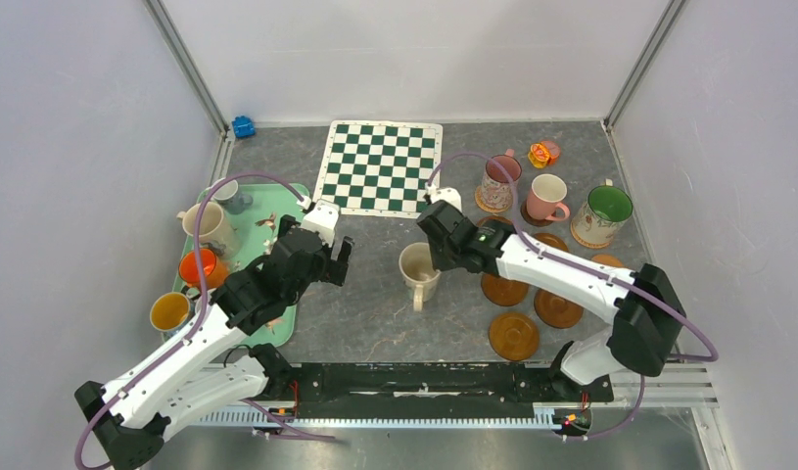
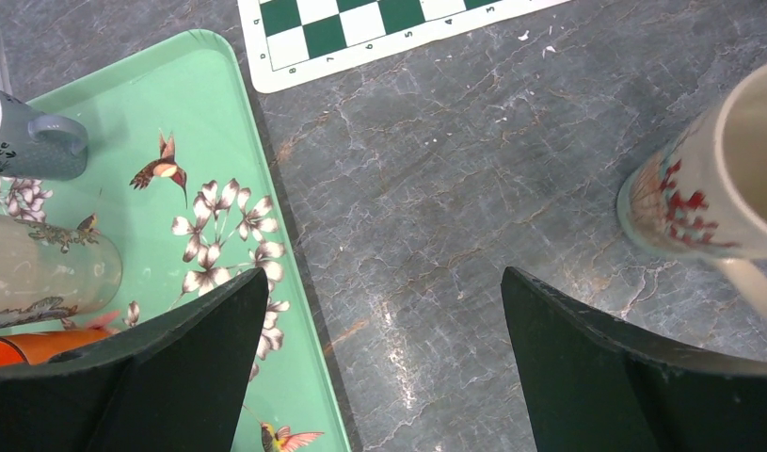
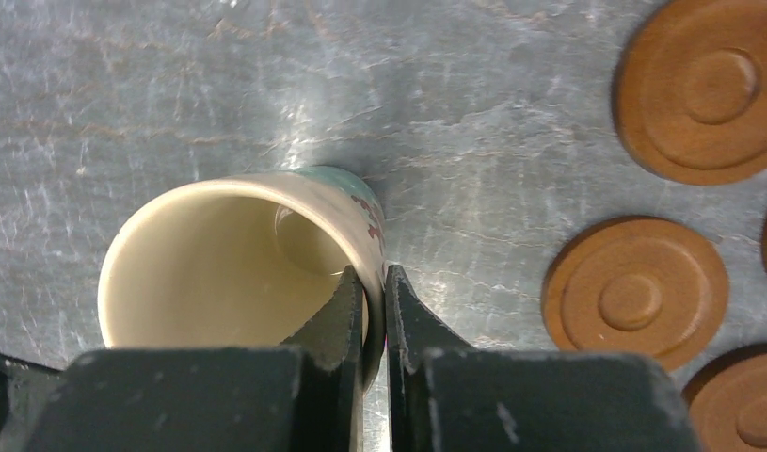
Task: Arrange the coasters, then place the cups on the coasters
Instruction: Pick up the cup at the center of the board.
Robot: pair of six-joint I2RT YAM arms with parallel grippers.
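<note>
Gripping step, cup-placing phase. Right pincer (image 3: pixel 375 282) closed down on the wall of the cream cup (image 3: pixel 219 254), one finger inside the mouth, the other outside against the red-patterned side.

Location: centre of the top view, base apparently lifted off the grey surface (image 1: pixel 375 323), just left of the bare brown coasters (image 1: pixel 513 336) at lower right of frame.

Orientation: upright, mouth up; long axis vertical, seen almost end-on from above. Handle pointing toward the bottom of the top view (toward the arm bases), away from the pinched stretch of rim.

Left pincer (image 2: pixel 384 275): spread wide, holding nothing, hanging over bare surface between the mint tray (image 2: pixel 219 113) and the cream cup.

Progress, judged: patterned cup (image 1: pixel 499 176) and neighbours at upper right apparently seated on coasters; several cups on the tray at left of frame not yet placed.

Next move, judged: keep lifting enough to clear a coaster rim, carry rightward to the nearest bare coaster, lower with base centred, then release. One-sided pinch on a thin wall, so some tilt likely under the cup's weight; slow carry advisable.
</note>
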